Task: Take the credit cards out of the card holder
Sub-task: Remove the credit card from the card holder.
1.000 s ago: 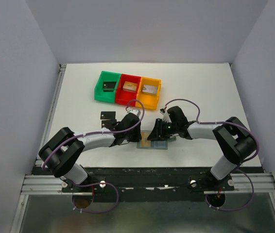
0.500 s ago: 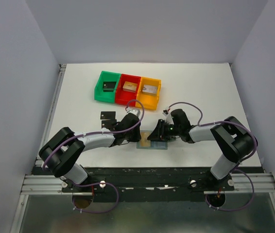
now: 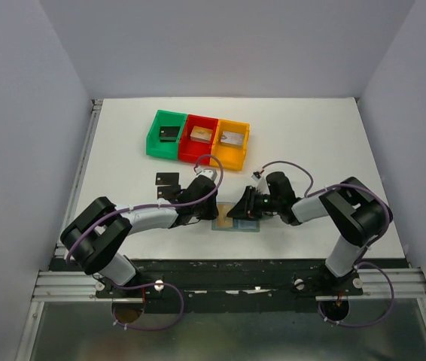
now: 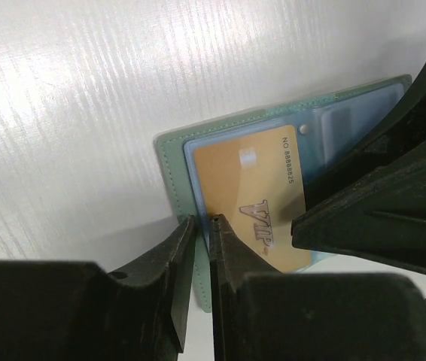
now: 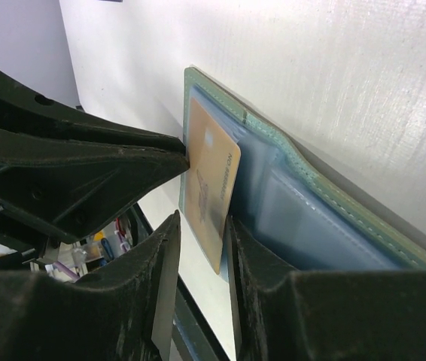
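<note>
Right forearm drawn closer to the holder than a second ago; grey-green folding card holder (image 4: 171,162) laid open on white table (image 3: 311,135) between both arms, pale blue pockets exposed; gold-tan plastic card (image 4: 262,195) marked VIP tilted partly out; right gripper (image 5: 202,219) parted astride it; left gripper (image 4: 200,222) almost closed at its corner, grip not discernible.

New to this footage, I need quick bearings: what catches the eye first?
A gold VIP card tilting up from the open grey-green card holder, near the table's front edge, with left gripper and right gripper flanking it. Behind stand green, red and orange bins.
</note>
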Controlling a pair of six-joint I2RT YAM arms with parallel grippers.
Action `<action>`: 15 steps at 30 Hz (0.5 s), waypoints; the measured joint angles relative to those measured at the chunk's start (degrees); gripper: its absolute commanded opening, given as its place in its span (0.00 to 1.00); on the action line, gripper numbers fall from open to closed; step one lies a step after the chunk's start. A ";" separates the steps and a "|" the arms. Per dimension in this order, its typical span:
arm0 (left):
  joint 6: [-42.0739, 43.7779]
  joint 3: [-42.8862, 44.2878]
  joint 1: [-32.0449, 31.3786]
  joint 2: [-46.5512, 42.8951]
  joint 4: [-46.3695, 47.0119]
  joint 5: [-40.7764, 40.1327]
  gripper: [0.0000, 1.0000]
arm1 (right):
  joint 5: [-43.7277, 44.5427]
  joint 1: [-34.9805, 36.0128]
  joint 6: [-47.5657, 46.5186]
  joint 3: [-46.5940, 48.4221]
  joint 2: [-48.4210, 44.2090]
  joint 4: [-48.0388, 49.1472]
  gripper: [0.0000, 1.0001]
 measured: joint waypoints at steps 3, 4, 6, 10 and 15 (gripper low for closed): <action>-0.17 -0.11 0.00 0.04 0.24 0.02 0.22 | -0.26 0.00 0.57 -0.24 0.35 1.16 0.38; -0.28 -0.17 0.00 0.04 0.33 0.04 0.20 | -0.46 -0.02 0.72 -0.26 0.57 1.60 0.38; -0.37 -0.33 0.02 0.04 0.72 0.04 0.17 | -0.98 -0.11 1.20 -0.28 1.22 2.69 0.39; -0.74 -0.85 0.26 0.11 2.27 0.09 0.12 | -1.97 -0.11 2.27 -0.28 2.38 4.74 0.39; -1.07 -1.46 0.28 0.13 3.89 0.22 0.07 | -2.71 -0.11 2.80 -0.28 2.89 5.99 0.40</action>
